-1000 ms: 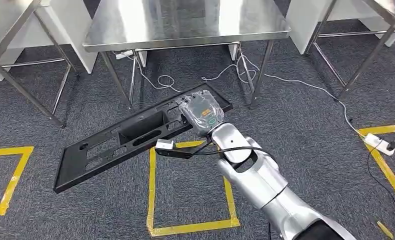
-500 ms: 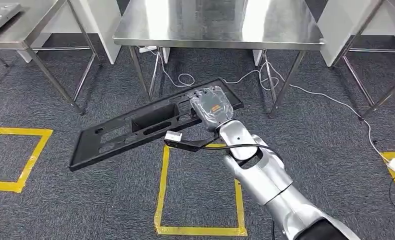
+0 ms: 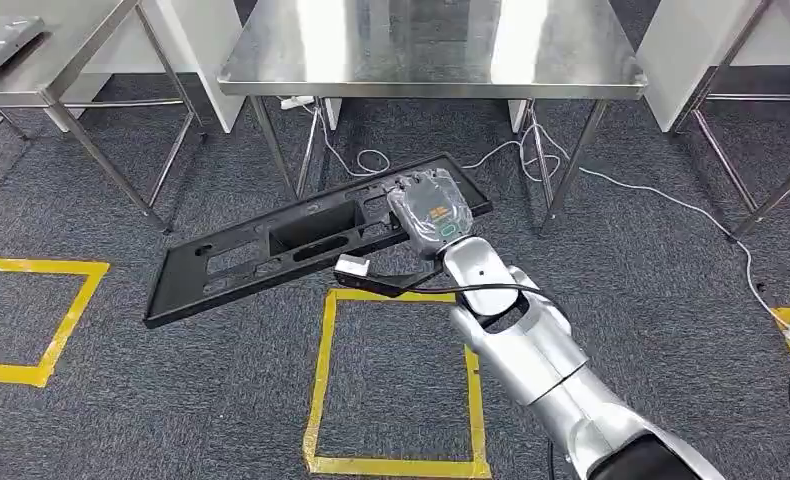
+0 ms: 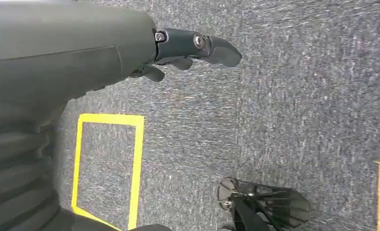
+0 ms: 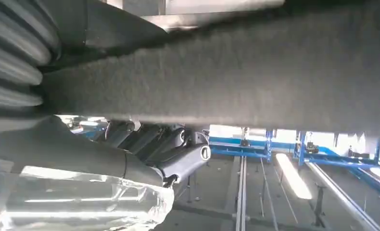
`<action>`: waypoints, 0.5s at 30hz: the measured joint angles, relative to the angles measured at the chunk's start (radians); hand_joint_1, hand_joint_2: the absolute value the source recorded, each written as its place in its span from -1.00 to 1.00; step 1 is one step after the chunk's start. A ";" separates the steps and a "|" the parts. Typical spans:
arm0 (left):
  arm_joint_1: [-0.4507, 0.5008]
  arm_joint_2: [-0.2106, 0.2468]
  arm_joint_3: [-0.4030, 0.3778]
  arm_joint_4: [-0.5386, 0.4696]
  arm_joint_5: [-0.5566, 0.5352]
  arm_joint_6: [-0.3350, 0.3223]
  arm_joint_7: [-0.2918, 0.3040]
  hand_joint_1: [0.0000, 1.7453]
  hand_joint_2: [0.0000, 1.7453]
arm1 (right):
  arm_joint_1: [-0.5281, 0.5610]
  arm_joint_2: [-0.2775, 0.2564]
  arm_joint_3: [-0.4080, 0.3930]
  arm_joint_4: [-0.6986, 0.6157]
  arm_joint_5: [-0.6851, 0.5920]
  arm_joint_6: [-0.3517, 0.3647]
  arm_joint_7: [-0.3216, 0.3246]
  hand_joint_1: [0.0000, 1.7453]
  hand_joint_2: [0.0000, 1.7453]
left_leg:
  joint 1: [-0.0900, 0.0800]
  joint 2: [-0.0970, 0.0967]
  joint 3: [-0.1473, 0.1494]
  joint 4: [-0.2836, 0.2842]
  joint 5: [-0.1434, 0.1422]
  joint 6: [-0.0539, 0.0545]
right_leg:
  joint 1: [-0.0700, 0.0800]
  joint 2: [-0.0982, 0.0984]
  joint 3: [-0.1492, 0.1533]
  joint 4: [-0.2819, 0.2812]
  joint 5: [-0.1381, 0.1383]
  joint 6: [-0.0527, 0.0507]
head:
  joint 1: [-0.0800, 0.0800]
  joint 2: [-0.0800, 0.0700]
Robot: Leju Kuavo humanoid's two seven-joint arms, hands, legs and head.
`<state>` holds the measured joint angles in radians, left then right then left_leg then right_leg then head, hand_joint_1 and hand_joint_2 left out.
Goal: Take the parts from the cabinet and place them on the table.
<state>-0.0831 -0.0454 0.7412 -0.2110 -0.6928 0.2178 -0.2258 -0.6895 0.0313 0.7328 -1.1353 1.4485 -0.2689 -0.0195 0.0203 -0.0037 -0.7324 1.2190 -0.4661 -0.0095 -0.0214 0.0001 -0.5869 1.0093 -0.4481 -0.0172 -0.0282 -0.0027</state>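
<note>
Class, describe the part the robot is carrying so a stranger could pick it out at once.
Start at the steel table in the middle. Just in front of it, above the carpet, the right robot hand grips one end of a long black panel. It is flat, with rectangular cut-outs.

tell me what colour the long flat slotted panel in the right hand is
Black. The long flat slotted plastic panel, gripped by the right hand, shows best in the head view.

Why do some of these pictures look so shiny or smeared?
Head view: ceiling lights glare in bright streaks on the steel table; the black panel in the right hand looks sharp. Left wrist view: the carpet is motion-smeared. Right wrist view: the panel's underside sits too close, soft.
</note>
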 joint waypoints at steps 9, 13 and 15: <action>-0.008 0.004 0.004 -0.003 -0.006 -0.011 -0.010 -1.00 1.00 | -0.003 0.001 -0.015 0.000 0.005 0.001 0.000 1.00 1.00 | -0.011 0.003 0.133 -0.255 0.080 0.055 | 0.014 0.000 -0.015 0.035 -0.033 0.018 | 0.005 0.000; -0.012 0.001 0.005 -0.004 -0.014 -0.008 -0.010 -1.00 1.00 | 0.011 -0.012 -0.018 0.007 0.010 0.002 0.000 1.00 1.00 | -0.013 -0.003 0.133 -0.254 0.079 0.059 | 0.009 0.000 -0.163 0.304 -0.120 0.015 | 0.008 0.000; -0.012 -0.001 0.005 -0.004 -0.018 -0.007 -0.007 -1.00 1.00 | 0.016 -0.016 -0.019 0.008 0.014 0.002 0.000 1.00 1.00 | -0.012 -0.007 0.134 -0.251 0.076 0.055 | 0.001 -0.001 -0.133 0.220 -0.071 0.039 | 0.008 0.000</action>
<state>-0.0954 -0.0462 0.7462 -0.2148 -0.7107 0.2106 -0.2327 -0.6736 0.0153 0.7141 -1.1276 1.4626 -0.2674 -0.0195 0.0079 -0.0106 -0.5986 0.9676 -0.3900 0.0453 -0.0205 -0.0006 -0.7201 1.2297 -0.5191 0.0222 -0.0198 -0.0027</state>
